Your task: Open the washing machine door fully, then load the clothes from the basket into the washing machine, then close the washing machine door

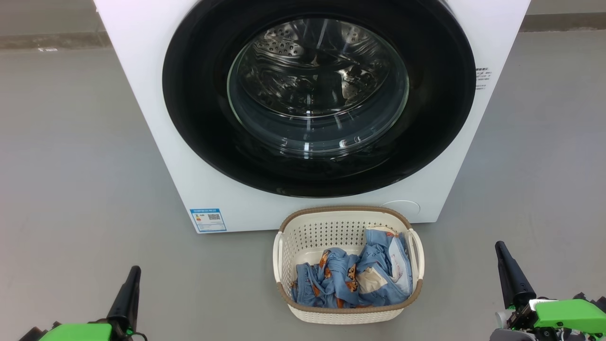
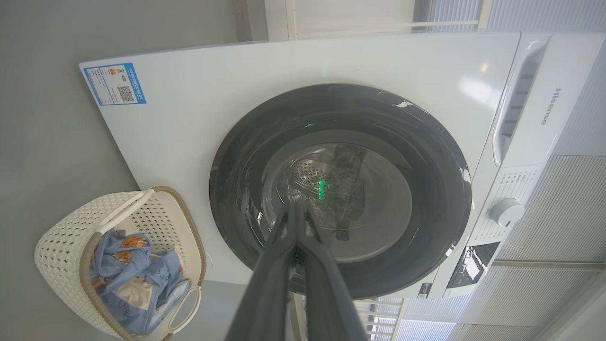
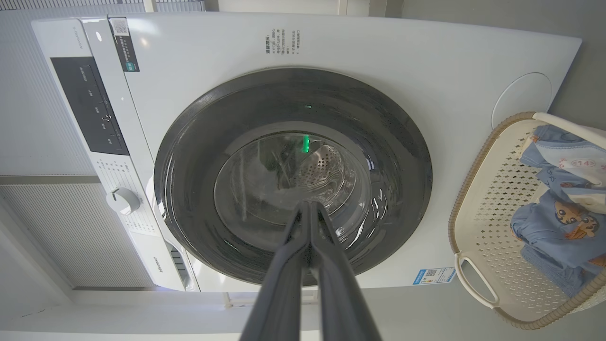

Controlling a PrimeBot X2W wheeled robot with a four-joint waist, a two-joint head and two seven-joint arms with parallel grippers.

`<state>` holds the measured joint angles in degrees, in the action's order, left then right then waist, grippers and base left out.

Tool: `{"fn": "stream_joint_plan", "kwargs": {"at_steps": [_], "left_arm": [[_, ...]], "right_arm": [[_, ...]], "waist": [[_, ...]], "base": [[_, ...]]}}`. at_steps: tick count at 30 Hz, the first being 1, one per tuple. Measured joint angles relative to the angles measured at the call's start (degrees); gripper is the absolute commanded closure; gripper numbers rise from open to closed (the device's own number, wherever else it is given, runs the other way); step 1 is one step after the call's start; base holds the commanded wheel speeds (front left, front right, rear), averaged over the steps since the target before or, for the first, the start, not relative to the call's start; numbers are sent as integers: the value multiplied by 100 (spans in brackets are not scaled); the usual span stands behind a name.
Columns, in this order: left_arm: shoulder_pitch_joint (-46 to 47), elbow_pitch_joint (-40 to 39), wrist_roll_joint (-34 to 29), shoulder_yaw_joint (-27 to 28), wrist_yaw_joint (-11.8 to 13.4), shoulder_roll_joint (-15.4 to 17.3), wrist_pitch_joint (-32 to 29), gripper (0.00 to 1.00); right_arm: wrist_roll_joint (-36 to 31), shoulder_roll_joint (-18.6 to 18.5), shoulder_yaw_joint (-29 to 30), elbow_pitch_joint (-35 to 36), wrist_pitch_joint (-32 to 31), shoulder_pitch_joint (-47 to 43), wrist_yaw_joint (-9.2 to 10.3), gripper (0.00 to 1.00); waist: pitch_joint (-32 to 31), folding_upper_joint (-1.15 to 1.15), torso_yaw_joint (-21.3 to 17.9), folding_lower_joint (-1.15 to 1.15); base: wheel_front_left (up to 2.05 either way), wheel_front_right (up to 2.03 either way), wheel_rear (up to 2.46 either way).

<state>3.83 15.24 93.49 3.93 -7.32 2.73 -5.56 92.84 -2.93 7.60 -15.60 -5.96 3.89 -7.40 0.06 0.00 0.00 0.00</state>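
Item, washing machine door [image 1: 318, 94] — closed, just behind the basket [image 1: 348, 210] of clothes [image 1: 350, 279]: rigid, glossy, likely slippery, so you hook its outer rim rather than the glass — left gripper [image 1: 125, 293] and right gripper [image 1: 509, 272] both pinched together, empty, well apart from it

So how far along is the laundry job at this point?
Done: nothing yet. The washing machine door sits shut on the washing machine, and the clothes lie in the basket on the floor in front. In hand: nothing; the left tool and right tool are shut, empty and short of the door. Left: open the door, load the clothes, close it.
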Motion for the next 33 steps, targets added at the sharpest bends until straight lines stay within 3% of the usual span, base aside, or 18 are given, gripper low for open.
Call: {"fn": "stream_joint_plan", "kwargs": {"at_steps": [33], "left_arm": [[1, 1, -1, 12, 0, -4, -7, 100]], "right_arm": [[-1, 3, 13, 0, -1, 1, 0, 100]], "waist": [[0, 0, 0, 0]], "base": [[0, 0, 0]]}}
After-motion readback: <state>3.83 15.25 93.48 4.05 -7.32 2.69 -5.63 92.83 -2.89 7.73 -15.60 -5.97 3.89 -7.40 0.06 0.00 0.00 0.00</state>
